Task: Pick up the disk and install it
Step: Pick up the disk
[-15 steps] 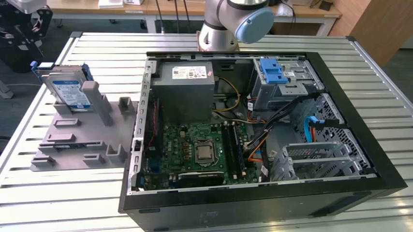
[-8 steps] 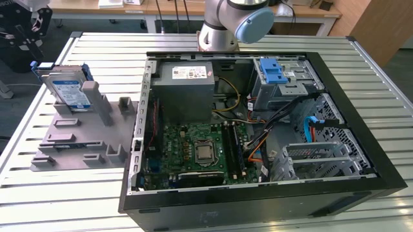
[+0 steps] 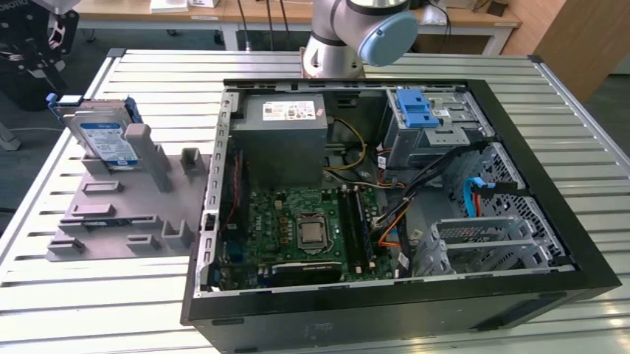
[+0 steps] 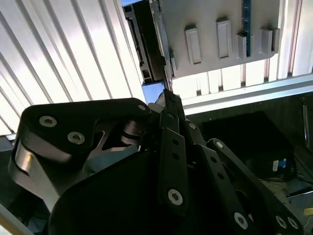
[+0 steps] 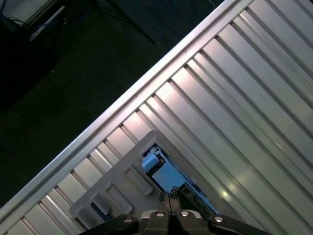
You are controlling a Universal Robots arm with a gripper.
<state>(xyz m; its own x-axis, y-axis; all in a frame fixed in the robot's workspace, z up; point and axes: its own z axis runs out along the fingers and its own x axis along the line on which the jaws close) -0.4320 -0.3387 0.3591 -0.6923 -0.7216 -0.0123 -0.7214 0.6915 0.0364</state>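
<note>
Robot arm (image 3: 347, 33) w/ blue-capped joint stands upright at rear centre of exterior view. In both wrist views the pincer (image 5: 171, 198) pts downward, black linkages folded in, fingertips (image 4: 168, 100) pressed together.

The disk (image 3: 106, 140) is standing on edge in a slotted holder (image 3: 118, 217), just below the gripper (image 5: 172, 197). The holder is lying on the slatted table (image 3: 158, 74). An open computer case (image 3: 568, 221) is lying on the same table well apart from the gripper, beyond the holder toward the exterior view's right, with a power supply box (image 3: 285, 140) sitting inside it on the holder's side.
</note>
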